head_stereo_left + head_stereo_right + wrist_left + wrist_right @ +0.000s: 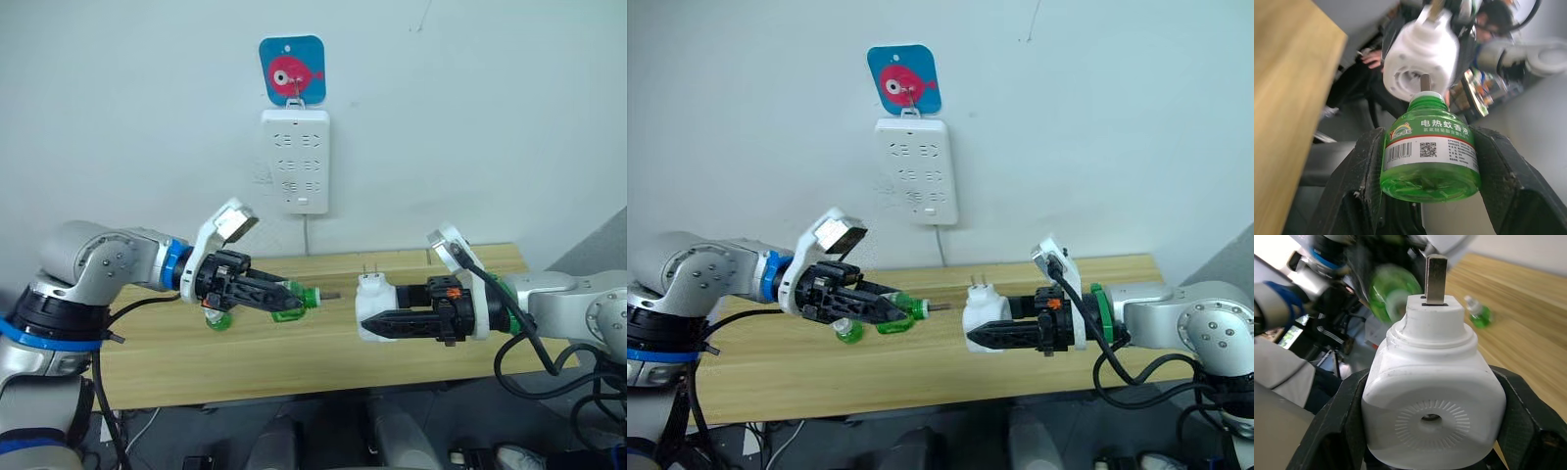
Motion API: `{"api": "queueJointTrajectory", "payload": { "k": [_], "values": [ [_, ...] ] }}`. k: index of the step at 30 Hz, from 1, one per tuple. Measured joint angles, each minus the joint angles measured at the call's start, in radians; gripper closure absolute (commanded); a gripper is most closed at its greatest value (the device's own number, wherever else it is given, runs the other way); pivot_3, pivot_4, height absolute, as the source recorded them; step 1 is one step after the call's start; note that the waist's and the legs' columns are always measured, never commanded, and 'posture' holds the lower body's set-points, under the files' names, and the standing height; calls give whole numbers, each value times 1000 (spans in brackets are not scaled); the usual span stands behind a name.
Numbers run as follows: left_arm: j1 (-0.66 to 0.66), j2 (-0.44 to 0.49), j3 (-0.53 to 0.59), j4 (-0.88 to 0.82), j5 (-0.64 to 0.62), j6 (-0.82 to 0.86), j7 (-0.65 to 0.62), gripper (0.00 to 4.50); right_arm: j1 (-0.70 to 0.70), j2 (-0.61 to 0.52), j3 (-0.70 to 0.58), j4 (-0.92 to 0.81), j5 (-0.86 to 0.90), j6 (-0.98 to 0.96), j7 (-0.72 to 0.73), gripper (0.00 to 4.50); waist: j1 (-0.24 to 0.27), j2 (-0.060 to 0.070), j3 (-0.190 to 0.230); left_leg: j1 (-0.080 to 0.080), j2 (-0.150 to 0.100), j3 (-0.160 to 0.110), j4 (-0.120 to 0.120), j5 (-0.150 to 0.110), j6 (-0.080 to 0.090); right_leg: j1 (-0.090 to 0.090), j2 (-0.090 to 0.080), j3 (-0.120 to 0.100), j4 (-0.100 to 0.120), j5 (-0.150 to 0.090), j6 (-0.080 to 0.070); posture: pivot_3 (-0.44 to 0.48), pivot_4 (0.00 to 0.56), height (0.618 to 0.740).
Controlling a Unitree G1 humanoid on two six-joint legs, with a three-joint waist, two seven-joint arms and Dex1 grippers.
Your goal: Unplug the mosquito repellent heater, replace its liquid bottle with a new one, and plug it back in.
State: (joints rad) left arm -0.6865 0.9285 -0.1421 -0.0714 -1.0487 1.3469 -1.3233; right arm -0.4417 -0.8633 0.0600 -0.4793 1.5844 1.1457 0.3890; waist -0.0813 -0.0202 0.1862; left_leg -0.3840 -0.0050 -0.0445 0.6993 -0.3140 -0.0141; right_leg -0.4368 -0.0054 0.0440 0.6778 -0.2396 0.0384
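While the left gripper [294, 299] pinches a green bottle [298, 298], the right gripper [377, 323] clamps the white heater [374, 299] just beside it.

A plain white wall [490, 117] holds a long white plug board [295, 160] under a blue card with a pink fish [292, 70], above a light wooden table [294, 348].
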Motion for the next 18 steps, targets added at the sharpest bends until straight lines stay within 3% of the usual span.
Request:
{"api": "queueJointTrajectory", "payload": {
  "k": [8, 14, 18],
  "values": [
    [45, 5, 2, -44, 37, -56, -13, 2209, 31, -25, -11, 4, -43, 0, -8, 1520, 2, 0, 0, 0, -1, 1, 0, 0, 0, 0, -6, 0, 0, 0, 0, -89, 155, 730],
    [230, -34, 7, -166, 254, -409, 34, 2209, 114, -91, -30, 97, -281, 18, -117, 1520, 10, 0, 0, 0, -1, 4, 0, 0, 0, 0, -9, 2, -2, 0, 0, -84, 185, 730],
    [343, -120, 2, -215, 382, -609, 115, 2209, 122, -74, 72, 192, -573, -12, -180, 1520, 18, -1, 3, 0, -1, 6, 0, 0, -1, 0, -9, 3, -3, 0, 0, -85, 205, 730]
  ]
}}
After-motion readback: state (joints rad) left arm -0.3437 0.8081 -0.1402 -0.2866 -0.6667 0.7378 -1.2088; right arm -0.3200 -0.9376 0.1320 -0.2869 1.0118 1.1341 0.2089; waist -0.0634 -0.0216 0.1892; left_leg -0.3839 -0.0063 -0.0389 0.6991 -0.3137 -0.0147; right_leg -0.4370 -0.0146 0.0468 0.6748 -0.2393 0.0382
